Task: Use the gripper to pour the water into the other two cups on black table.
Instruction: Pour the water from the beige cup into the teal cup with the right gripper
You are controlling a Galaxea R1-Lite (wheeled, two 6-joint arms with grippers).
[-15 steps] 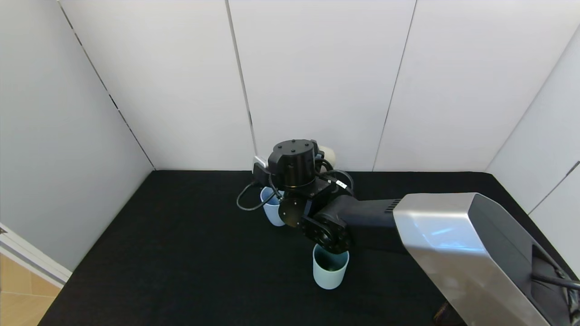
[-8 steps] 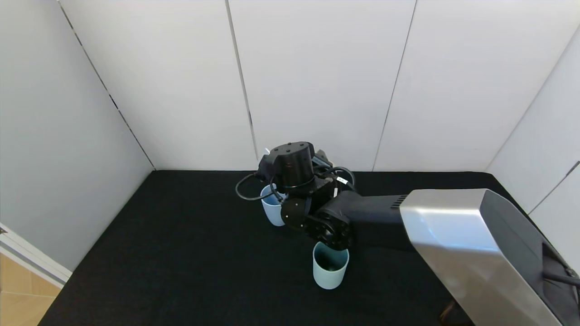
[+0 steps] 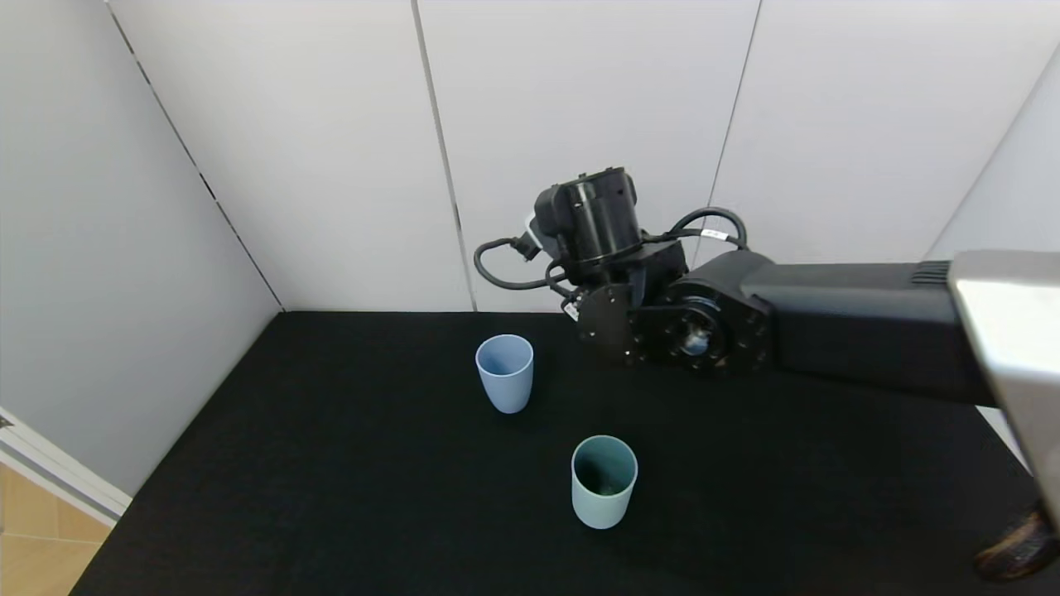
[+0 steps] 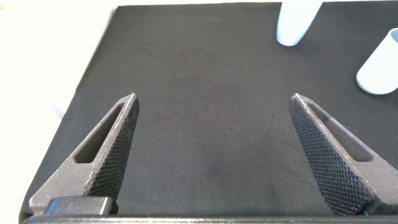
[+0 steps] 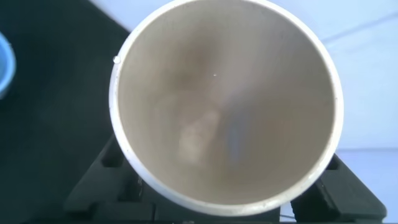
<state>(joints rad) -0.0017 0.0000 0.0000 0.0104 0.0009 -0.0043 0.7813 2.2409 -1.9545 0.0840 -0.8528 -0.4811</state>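
Observation:
The pale blue cup (image 3: 505,372) and the mint green cup (image 3: 604,481) stand upright and apart on the black table (image 3: 331,463). My right gripper (image 3: 590,217) is raised above the table's back edge, to the right of the blue cup, with its fingers hidden behind the wrist. In the right wrist view it is shut on a cream-beige cup (image 5: 227,99), whose open mouth faces the camera; a sliver of the blue cup (image 5: 4,62) shows beside it. My left gripper (image 4: 214,99) is open and empty, well above the table, with the blue cup (image 4: 297,23) and the mint cup (image 4: 379,67) farther off.
White wall panels (image 3: 580,124) close in the table at the back and both sides. The table's left edge (image 3: 116,530) drops to a wooden floor. The right arm's silver link (image 3: 1006,323) reaches in from the right.
My right arm has lifted up and to the right, away from above the blue cup, which now shows whole. Both cups stand where they were.

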